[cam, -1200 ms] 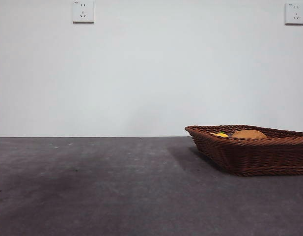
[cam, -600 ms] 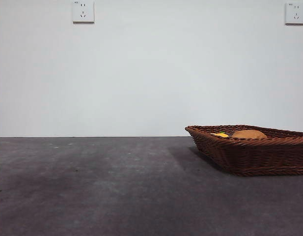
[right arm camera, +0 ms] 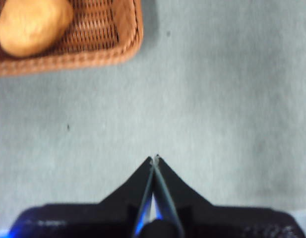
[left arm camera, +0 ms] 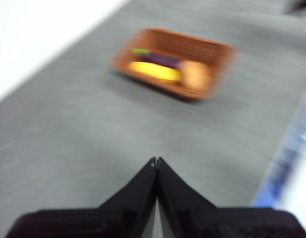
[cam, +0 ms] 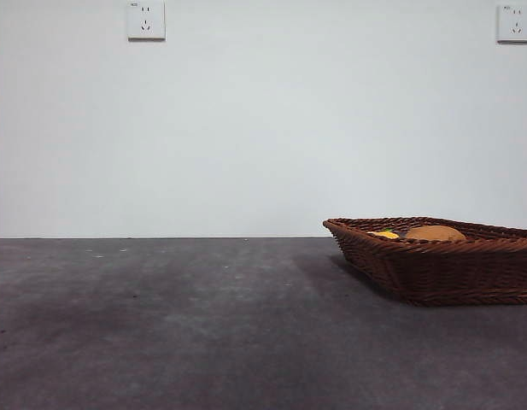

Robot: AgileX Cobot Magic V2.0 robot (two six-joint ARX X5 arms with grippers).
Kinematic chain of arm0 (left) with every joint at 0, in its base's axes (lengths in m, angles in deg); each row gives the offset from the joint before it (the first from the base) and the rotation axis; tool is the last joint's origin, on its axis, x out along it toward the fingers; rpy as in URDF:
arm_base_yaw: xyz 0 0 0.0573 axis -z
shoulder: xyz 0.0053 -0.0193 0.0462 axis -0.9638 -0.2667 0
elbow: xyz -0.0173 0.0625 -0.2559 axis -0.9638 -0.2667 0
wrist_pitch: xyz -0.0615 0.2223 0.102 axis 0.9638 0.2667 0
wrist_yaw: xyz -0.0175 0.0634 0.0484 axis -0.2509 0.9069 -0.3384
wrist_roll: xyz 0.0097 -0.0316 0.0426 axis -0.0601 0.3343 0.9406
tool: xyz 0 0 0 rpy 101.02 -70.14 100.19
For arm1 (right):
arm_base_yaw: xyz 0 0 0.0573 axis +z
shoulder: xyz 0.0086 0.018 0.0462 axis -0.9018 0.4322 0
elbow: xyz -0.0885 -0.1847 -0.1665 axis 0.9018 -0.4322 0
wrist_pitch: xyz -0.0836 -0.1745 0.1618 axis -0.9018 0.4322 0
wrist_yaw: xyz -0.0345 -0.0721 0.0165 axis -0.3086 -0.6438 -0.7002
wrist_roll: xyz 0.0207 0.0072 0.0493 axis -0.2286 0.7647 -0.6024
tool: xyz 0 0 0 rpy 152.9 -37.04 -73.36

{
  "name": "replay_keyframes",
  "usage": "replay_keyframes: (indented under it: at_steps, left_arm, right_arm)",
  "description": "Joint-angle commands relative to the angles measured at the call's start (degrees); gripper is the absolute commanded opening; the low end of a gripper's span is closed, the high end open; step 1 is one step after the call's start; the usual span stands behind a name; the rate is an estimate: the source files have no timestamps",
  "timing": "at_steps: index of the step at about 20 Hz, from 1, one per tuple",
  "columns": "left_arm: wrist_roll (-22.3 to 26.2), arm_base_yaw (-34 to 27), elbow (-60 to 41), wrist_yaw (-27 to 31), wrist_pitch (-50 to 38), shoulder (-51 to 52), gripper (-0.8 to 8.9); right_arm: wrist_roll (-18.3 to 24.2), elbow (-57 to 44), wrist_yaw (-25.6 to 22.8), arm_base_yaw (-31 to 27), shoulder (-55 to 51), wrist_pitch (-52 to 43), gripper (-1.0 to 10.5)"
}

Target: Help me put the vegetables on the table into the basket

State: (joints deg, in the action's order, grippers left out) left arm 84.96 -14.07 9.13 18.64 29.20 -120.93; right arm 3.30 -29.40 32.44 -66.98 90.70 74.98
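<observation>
Basically veg all sits in basket, w/ potato by its edge, so both hands, left hand & right hand, hang pinched together, empty, over bare bench.

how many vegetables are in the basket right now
3, all in the basket: the potato at one end, the yellow piece along the near side, the eggplant behind it. None shows on the table, though not all of it is in view.

Woven wicker basket, ribbed; matt mottled table; smooth dull-skinned potato
</observation>
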Motion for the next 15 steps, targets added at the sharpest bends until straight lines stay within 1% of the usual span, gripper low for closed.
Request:
replay_keyframes:
  at_steps: [1,2,3,4,5,6,8,10,11,12,15]
  left_arm:
    - [2.2,-10.2,-2.8,0.2,-4.4,1.2,-0.04]
    - [2.2,-15.1,-6.0,0.2,-10.0,2.5,-0.04]
    - [2.6,-18.5,-9.7,0.3,-15.8,4.2,-0.04]
    - [6.1,-22.3,-15.3,0.8,-23.9,6.5,-0.04]
    - [8.1,-25.0,-20.6,0.5,-30.0,8.9,-0.04]
    - [9.0,-27.8,-27.7,0.1,-37.4,12.0,-0.04]
    - [8.4,-31.9,-40.5,0.1,-48.5,17.5,-0.04]
    - [7.2,-35.0,-52.0,-0.6,-57.4,22.5,-0.04]
    - [7.1,-36.3,-56.1,-2.3,-59.6,24.6,-0.04]
    - [6.6,-38.0,-60.3,-5.2,-60.8,27.1,-0.04]
    - [5.8,-43.8,-67.6,-12.5,-61.1,33.0,-0.04]
  right_arm:
    - [-0.6,-0.2,0.0,0.0,1.7,-3.4,0.0]
    - [-0.6,-0.2,0.0,0.0,2.6,-5.7,0.0]
    - [-0.6,-0.2,0.0,0.0,3.3,-7.7,0.0]
    - [-0.6,-0.2,0.0,0.0,4.1,-10.3,0.0]
    - [-0.6,-0.2,0.0,0.0,4.7,-12.3,0.0]
    - [-0.6,-0.2,0.0,0.0,5.4,-14.9,0.0]
    - [-0.6,-0.2,0.0,0.0,6.5,-19.7,0.0]
    - [-0.6,-0.2,0.0,0.0,7.3,-24.0,0.0]
    - [-0.6,-0.2,0.0,0.0,7.5,-25.7,0.0]
    - [-0.6,-0.2,0.0,0.0,7.7,-27.3,0.0]
    - [-0.6,-0.1,0.0,0.0,7.8,-29.9,0.0]
